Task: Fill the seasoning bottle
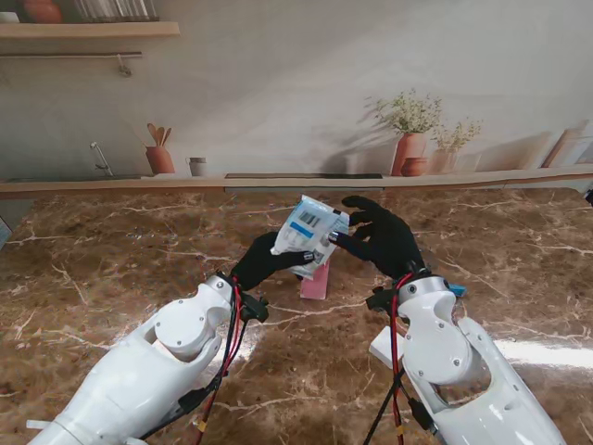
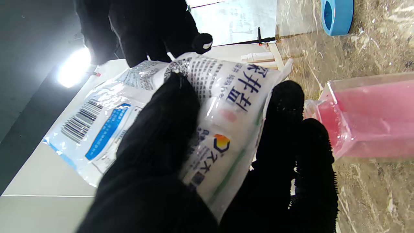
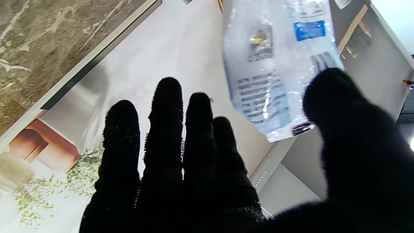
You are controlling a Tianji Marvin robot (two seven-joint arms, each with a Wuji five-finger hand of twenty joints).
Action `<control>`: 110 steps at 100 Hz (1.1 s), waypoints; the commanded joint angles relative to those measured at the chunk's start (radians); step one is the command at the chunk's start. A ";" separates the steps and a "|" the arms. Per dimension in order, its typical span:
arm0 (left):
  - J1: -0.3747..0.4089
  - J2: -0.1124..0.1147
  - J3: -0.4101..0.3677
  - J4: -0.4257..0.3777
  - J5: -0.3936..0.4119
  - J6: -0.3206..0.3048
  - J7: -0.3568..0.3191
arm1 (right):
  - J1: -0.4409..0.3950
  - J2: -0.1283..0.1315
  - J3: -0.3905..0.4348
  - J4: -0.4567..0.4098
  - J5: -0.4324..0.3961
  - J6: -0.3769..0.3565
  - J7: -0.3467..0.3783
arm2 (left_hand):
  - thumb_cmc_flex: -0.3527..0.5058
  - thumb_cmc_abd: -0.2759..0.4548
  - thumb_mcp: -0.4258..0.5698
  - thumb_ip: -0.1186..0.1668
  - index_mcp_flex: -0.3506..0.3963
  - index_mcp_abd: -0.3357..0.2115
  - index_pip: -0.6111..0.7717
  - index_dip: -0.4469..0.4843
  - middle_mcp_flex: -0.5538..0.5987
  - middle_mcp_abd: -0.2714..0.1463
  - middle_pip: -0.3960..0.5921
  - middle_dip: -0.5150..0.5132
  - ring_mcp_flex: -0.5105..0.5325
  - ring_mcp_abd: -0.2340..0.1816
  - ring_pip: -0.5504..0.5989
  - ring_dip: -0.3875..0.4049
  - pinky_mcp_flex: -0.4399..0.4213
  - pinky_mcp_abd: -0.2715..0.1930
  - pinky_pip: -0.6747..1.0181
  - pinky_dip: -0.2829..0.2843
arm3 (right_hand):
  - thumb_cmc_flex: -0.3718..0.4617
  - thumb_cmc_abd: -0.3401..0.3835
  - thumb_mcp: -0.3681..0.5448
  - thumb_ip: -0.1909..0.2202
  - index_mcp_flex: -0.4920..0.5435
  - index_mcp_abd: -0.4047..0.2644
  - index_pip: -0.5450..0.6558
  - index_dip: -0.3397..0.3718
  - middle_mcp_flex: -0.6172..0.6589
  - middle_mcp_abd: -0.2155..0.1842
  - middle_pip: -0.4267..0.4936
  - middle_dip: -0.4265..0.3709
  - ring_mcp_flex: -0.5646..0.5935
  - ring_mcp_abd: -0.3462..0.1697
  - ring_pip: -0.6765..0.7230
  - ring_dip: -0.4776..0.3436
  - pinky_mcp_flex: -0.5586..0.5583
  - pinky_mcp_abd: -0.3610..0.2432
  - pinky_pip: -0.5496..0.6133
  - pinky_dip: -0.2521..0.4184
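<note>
Within left robot hand (image 1: 262, 262), salt bag (image 1: 309, 232)

One salt bag (image 1: 310, 232), one pink seasoning bottle (image 1: 316, 281), one blue cap (image 2: 337, 15), two gloved hands.

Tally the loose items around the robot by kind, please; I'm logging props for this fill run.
Seasoning bag: 1
Pink container: 1
Blue ring-shaped item: 1
Total: 3
</note>
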State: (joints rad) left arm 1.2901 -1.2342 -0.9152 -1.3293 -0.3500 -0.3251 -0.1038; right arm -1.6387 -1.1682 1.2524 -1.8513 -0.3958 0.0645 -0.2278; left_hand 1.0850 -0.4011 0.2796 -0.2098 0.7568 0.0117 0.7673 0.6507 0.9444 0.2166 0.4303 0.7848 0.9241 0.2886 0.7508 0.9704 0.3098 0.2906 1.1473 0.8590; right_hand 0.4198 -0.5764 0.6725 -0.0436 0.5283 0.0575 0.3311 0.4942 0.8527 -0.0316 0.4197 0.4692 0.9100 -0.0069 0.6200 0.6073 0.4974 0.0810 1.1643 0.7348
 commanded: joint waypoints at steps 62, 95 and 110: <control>0.030 0.044 0.000 -0.029 0.244 -0.007 0.000 | -0.001 0.010 -0.071 -0.058 -0.142 -0.047 0.027 | -0.310 -0.152 0.472 0.078 -0.073 -0.110 -0.190 -0.307 -0.255 -0.212 -0.087 -0.376 -0.439 -0.144 -0.424 -0.303 -0.368 -0.081 -0.362 -0.068 | 0.195 -0.175 0.792 -0.040 0.570 -0.353 0.616 0.604 0.526 -0.092 0.509 0.692 0.408 -0.107 0.873 0.356 0.301 0.068 0.572 0.136; 0.097 0.081 -0.092 -0.114 0.260 -0.044 -0.054 | -0.061 0.037 -0.078 -0.119 -0.293 0.008 0.080 | -0.469 -0.229 0.315 0.101 -0.043 -0.098 -0.290 -0.315 -0.291 -0.183 -0.096 -0.377 -0.505 -0.129 -0.465 -0.304 -0.395 -0.090 -0.714 0.082 | 0.182 -0.183 0.799 -0.026 0.568 -0.356 0.599 0.619 0.538 -0.099 0.515 0.684 0.410 -0.118 0.890 0.356 0.322 0.067 0.583 0.134; 0.126 0.091 -0.102 -0.141 0.292 -0.073 -0.047 | -0.066 0.049 -0.110 -0.089 -0.316 0.005 0.121 | -0.329 -0.210 0.213 0.052 0.082 -0.134 -0.105 -0.302 -0.077 -0.161 -0.001 -0.300 -0.234 -0.078 -0.219 -0.050 -0.302 -0.033 -0.389 0.255 | 0.180 -0.183 0.791 -0.034 0.558 -0.362 0.588 0.617 0.534 -0.105 0.505 0.675 0.409 -0.120 0.863 0.341 0.319 0.058 0.571 0.124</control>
State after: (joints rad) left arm 1.3996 -1.1510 -1.0191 -1.4580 -0.0729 -0.4043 -0.1493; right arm -1.6912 -1.1192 1.1577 -1.9707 -0.7293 0.0830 -0.1327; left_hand 0.6637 -0.6217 0.5849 -0.1266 0.7799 -0.0714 0.5834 0.3696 0.7722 0.0507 0.3720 0.4499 0.5620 0.1907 0.4189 0.8203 -0.0296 0.2346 0.6103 1.0376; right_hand 0.5668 -0.8360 1.3328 -0.1804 0.9596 -0.1662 0.7839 1.0154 1.3206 -0.0851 0.8926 1.1479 1.2723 -0.0472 1.4739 0.9307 0.8054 0.1391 1.6617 0.8357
